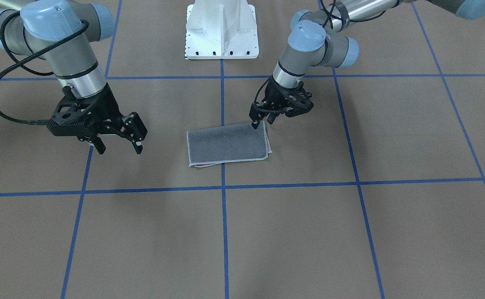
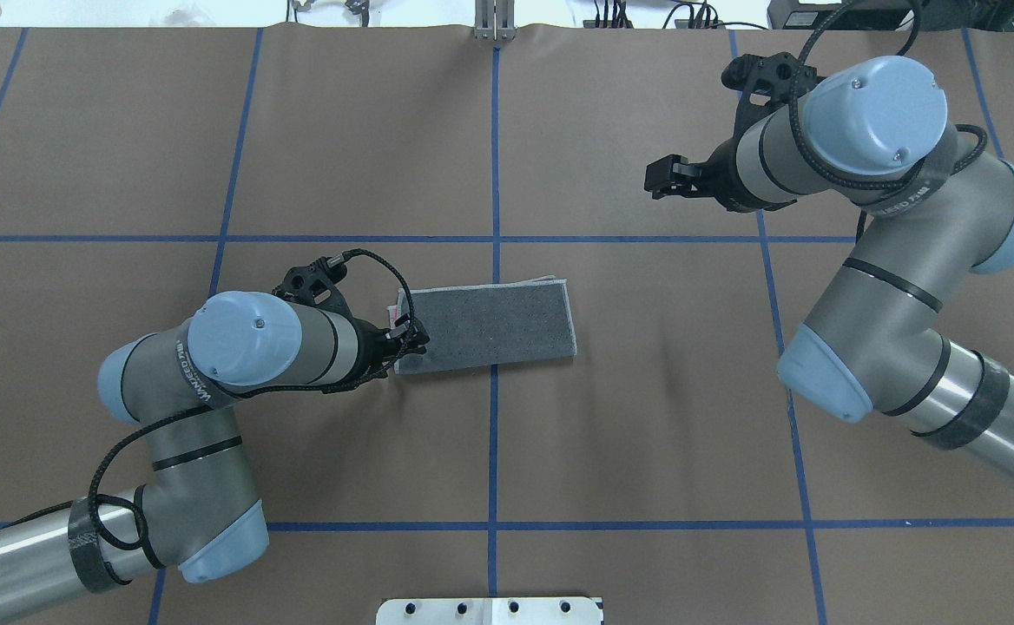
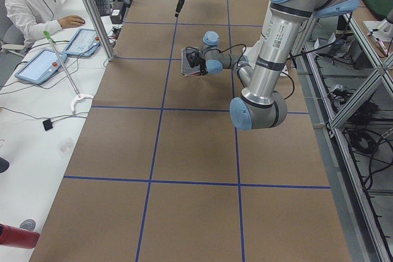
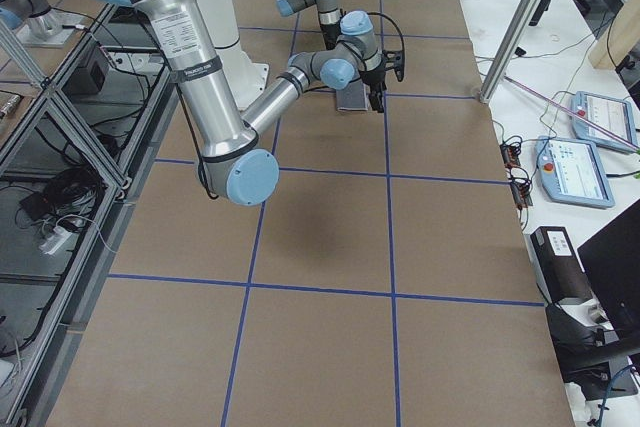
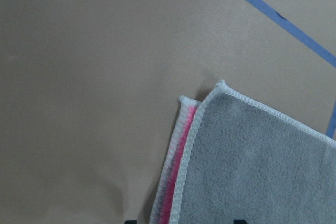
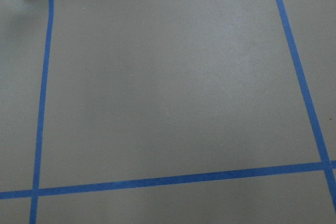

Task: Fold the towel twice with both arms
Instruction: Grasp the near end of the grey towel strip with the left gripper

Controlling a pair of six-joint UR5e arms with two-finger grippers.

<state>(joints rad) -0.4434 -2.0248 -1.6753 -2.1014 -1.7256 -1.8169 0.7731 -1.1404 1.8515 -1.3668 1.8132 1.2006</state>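
Note:
The towel [image 1: 226, 143] [image 2: 490, 325] lies flat near the table's middle as a rectangle, grey face up, with a pink strip showing at one end [image 5: 181, 156]. My left gripper [image 1: 262, 122] [image 2: 411, 338] is low over the towel's end on my left, at the corner nearest the base. It is open, with its fingertips apart astride the hemmed edge in the left wrist view. My right gripper [image 1: 118, 148] [image 2: 659, 178] hangs open above bare table, well off to the towel's other side and holding nothing. The right wrist view shows table and a metal bracket at the top left.
Blue tape lines [image 2: 495, 174] divide the brown table into squares. The white pedestal base [image 1: 221, 33] stands at the robot's edge. In the exterior left view a person [image 3: 37, 4] sits at a side desk with tablets, beyond a metal post [image 3: 92, 10].

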